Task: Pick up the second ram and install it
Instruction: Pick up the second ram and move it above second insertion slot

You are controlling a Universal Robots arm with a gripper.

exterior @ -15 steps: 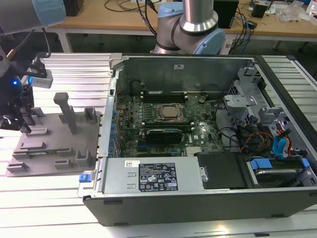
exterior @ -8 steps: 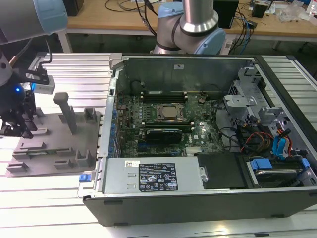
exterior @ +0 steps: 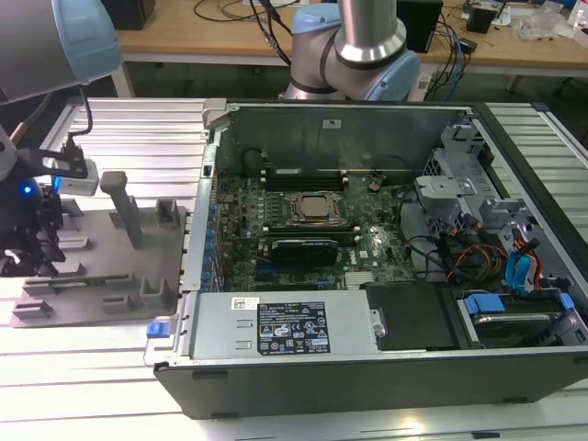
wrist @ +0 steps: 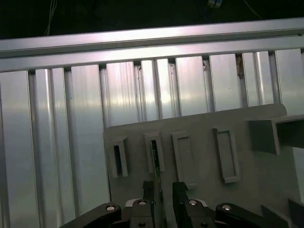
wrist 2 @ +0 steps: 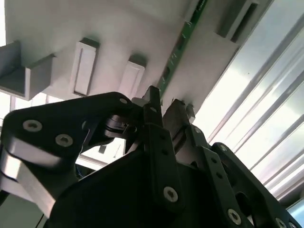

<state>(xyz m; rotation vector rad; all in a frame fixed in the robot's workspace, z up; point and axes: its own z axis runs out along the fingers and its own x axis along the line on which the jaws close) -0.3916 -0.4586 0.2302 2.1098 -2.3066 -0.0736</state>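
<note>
Workbench scene with a black, open desktop computer case [exterior: 367, 372] laid on its side across the centre and the exterior view's right, on a ribbed silver aluminium table [exterior: 83, 390]. Inside the case a green motherboard [exterior: 372, 248] is seen, with a square metal CPU socket [exterior: 312, 209] near its middle. At the exterior view's left a flat grey plastic fixture plate [exterior: 101, 259] with raised slots and an upright post [exterior: 129, 216] is laid on the table, just beside the case. The black two-fingered gripper [wrist: 163, 187] is held low over this plate, at the exterior view's far left edge. In both wrist views the second ram [wrist 2: 183, 42], a long, thin green circuit-board stick, is shown standing on edge in a narrow slot of the grey plate, well apart from the motherboard. The stick is straddled by the gripper: one fingertip is placed on each side, and the jaws are parted wider than the stick, so it is not clamped.
</note>
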